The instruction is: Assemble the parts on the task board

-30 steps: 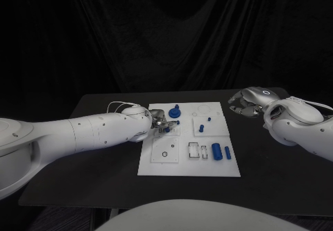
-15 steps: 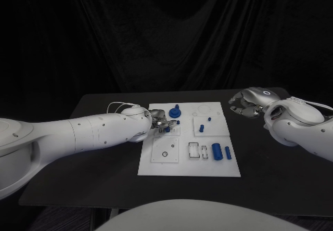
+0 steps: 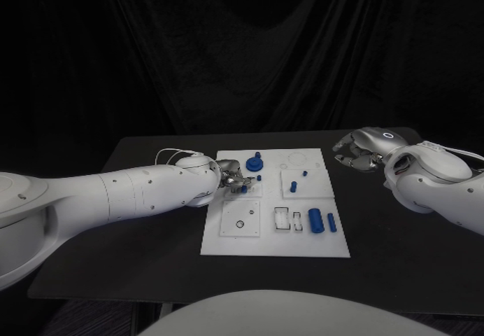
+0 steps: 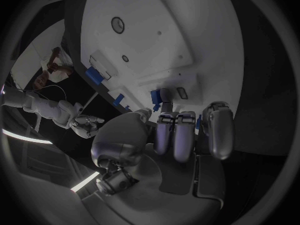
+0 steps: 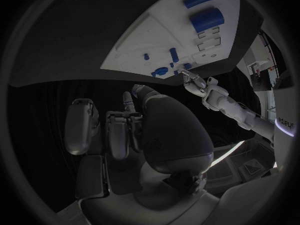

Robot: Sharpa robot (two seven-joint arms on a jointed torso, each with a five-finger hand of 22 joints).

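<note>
Change: hardly anything moved since the earlier frames; your left hand stayed at the task board's left edge.
Left hand: fingers pinched together on a small blue part (seen from the wrist).
Right hand: hovered off the board's far right, fingers curled in, holding nothing.
Parts: a blue cylinder lay near right; a round blue piece stood far left.

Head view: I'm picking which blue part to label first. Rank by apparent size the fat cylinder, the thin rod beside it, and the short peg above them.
1. fat cylinder
2. thin rod
3. short peg
</note>
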